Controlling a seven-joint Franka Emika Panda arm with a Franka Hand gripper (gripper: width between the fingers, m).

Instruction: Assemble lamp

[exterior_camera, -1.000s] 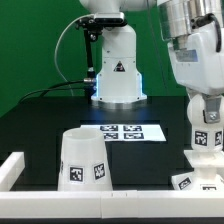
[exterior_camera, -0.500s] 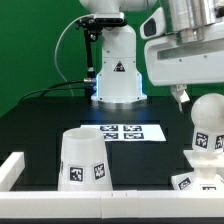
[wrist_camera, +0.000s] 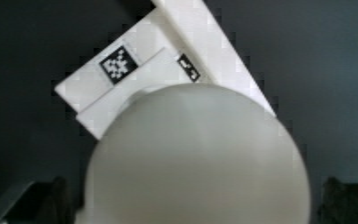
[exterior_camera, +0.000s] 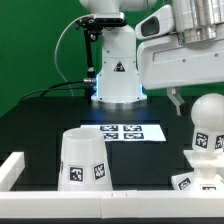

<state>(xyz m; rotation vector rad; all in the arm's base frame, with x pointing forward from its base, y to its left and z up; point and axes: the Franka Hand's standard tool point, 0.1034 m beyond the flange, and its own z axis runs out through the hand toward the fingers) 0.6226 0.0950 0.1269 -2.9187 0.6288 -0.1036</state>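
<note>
The arm has just let go and turned. A second ago the gripper was down over the bulb. Now it is still around the bulb and does not touch it, and the bulb stands up by itself. The bulb seems to sit on the base, in the near corner of the bench on the exterior view's right.

In the wrist view the bulb fills the middle. The two dark fingers show far out on each side, so the gripper is spread wide and holds nothing.

I think the bulb is still being screwed in, and I cannot see if it is in tight. The shade waits by the near edge, toward the other corner, well apart from the bulb. It looks like the next part to fetch.
</note>
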